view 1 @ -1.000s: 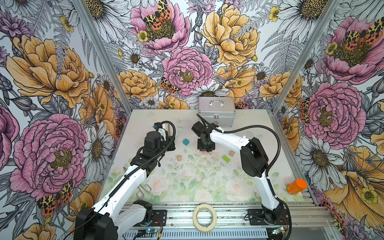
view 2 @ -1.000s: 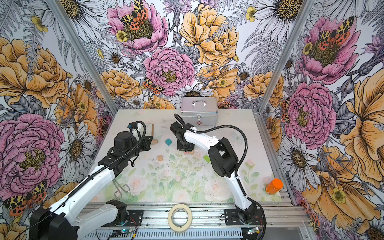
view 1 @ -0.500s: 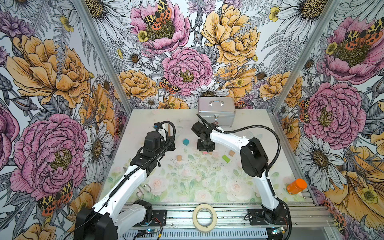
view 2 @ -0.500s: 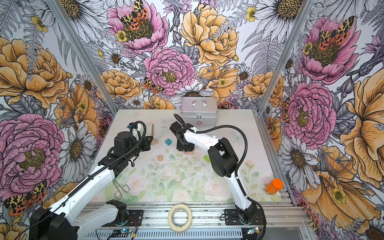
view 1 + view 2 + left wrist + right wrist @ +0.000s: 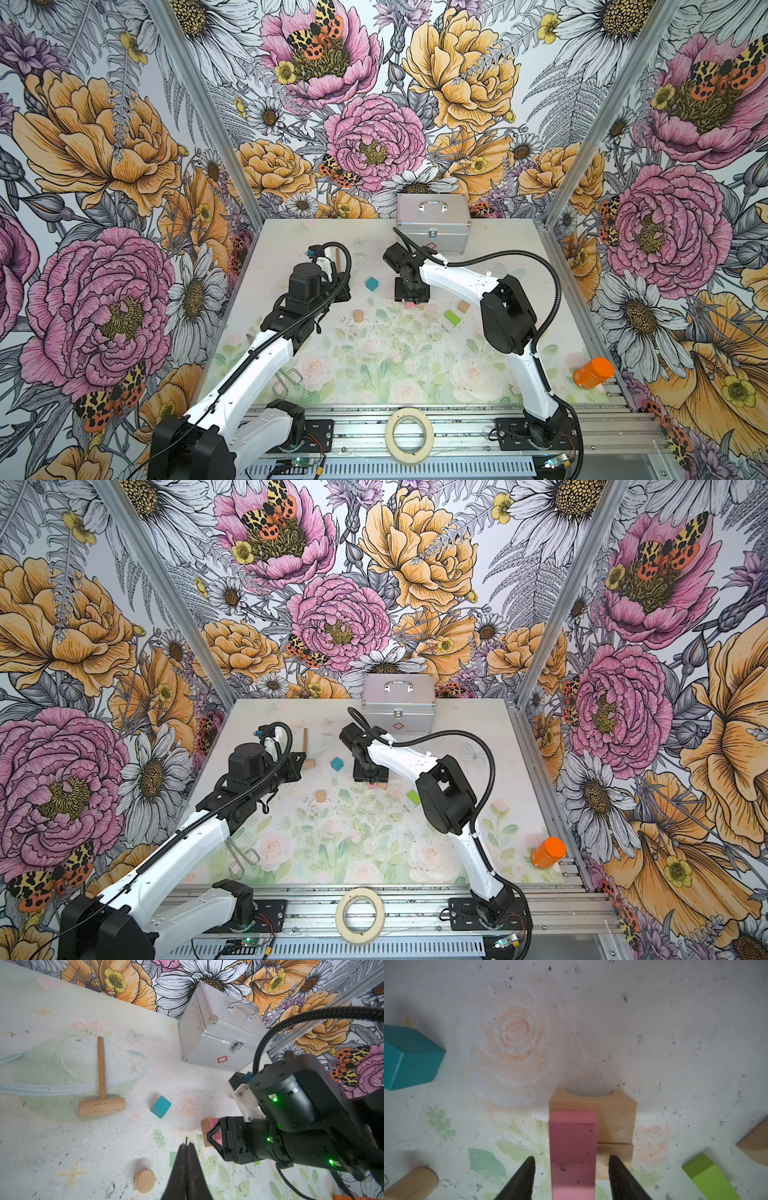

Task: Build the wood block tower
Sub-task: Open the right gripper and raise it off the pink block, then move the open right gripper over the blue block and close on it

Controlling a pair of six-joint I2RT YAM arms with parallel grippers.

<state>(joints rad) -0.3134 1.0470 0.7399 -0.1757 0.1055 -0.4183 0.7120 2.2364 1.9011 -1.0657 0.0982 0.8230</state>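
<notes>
right gripper [image 5: 571, 1159]: jaws partly apart, straddling the pink block [image 5: 573, 1147] with a clear gap on each side, so nothing is gripped. The pink block sits directly under the gripper. It looks like it lies on top of two tan blocks [image 5: 612, 1118] set end to end, but in both top views the wrist hides the stack, so contact is unconfirmed.

left gripper [image 5: 186, 1147]: fingers pressed together, empty, clear of every block.

teal cube [image 5: 372, 284] lies between the two grippers. tan cylinder [image 5: 144, 1180] is on the table [image 5: 62, 1147] near the left gripper's tips. green block [image 5: 452, 317] and a loose tan block [image 5: 463, 306] lie beyond the right gripper, on the side away from the left one.
</notes>
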